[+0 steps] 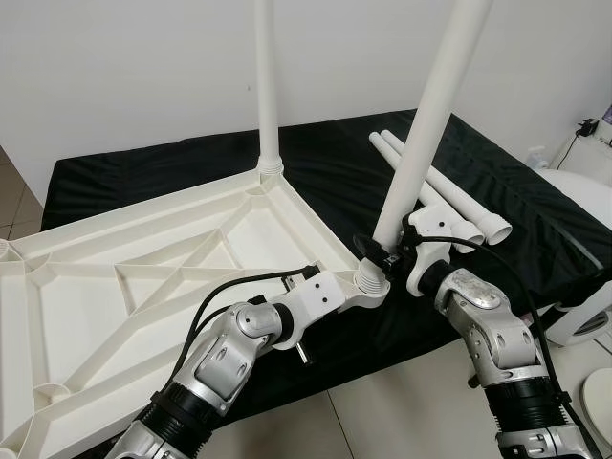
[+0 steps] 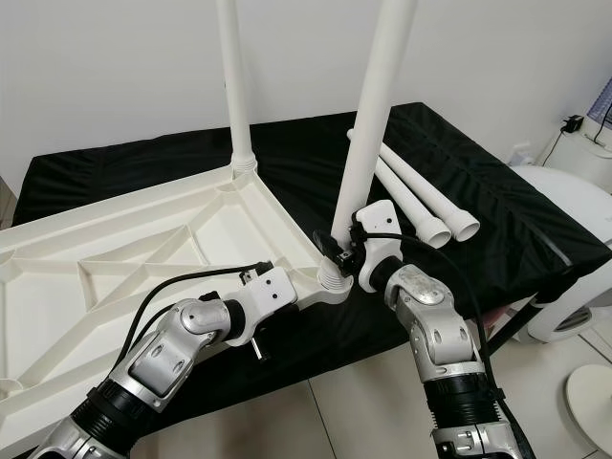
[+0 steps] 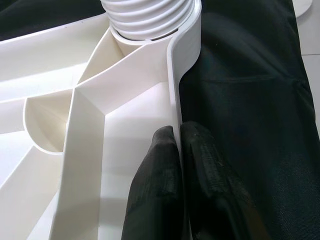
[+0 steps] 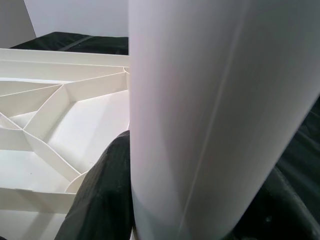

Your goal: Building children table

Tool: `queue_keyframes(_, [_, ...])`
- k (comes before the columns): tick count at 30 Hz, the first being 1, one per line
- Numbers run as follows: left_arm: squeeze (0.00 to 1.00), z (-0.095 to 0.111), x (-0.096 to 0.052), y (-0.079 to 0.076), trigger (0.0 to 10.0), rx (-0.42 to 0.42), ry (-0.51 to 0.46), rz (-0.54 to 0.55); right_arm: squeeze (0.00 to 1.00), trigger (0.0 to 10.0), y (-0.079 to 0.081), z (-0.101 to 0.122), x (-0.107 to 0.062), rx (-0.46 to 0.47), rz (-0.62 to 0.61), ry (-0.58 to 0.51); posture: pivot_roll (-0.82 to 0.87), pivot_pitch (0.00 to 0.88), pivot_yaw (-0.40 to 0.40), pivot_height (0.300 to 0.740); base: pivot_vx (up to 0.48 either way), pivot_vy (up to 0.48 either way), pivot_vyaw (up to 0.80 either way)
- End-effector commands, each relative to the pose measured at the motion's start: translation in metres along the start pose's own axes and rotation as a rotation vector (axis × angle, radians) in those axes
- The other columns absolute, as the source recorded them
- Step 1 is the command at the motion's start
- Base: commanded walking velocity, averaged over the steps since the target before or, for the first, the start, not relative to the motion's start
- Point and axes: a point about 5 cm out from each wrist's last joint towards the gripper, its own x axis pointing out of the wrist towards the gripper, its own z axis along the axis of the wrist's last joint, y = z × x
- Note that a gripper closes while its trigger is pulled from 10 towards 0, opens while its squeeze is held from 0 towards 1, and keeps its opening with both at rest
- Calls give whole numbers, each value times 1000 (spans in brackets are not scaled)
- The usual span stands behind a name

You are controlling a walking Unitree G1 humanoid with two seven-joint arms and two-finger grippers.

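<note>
A white plastic tabletop [image 1: 143, 277] lies upside down on a black-covered surface, ribs facing up. One white leg [image 1: 267, 86] stands upright in the far corner socket. A second white leg [image 1: 426, 124] stands tilted in the near corner socket [image 1: 371, 279]. My right gripper [image 1: 382, 253] is shut on this leg just above the socket; in the right wrist view the leg [image 4: 215, 115] sits between the black fingers [image 4: 100, 200]. My left gripper [image 3: 179, 145] is shut on the tabletop's rim [image 3: 175, 90], one finger inside and one outside, just below the threaded socket [image 3: 150, 20].
Two loose white legs [image 1: 449, 196] lie on the black cover [image 1: 516, 210] behind my right arm. A white round appliance [image 2: 574, 239] stands at the right, past the cover's edge. Tiled floor [image 1: 382, 411] lies below, and a white wall rises behind.
</note>
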Motion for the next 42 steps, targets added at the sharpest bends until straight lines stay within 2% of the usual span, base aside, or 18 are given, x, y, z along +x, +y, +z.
queue_keyframes(1, [0, -4, -3, 4, 10000, 9, 26, 45, 0, 10000, 2, -36, -6, 51, -24, 159, -126, 84, 32, 740, 0, 0, 0])
queue_keyframes(14, [0, -4, -3, 5, 10000, 6, 25, 48, 0, 10000, 10, -33, -3, 79, -91, 108, -124, 84, 28, 740, 0, 0, 0])
queue_keyframes(31, [0, -3, -4, 4, 10000, 4, 26, 47, 0, 10000, 8, -27, 3, 121, -240, 61, -122, 90, 28, 740, 0, 0, 0])
queue_keyframes(42, [0, -3, -4, 5, 10000, 2, 24, 52, 0, 10000, 7, -25, 9, 98, -311, 66, -121, 90, 27, 740, 0, 0, 0])
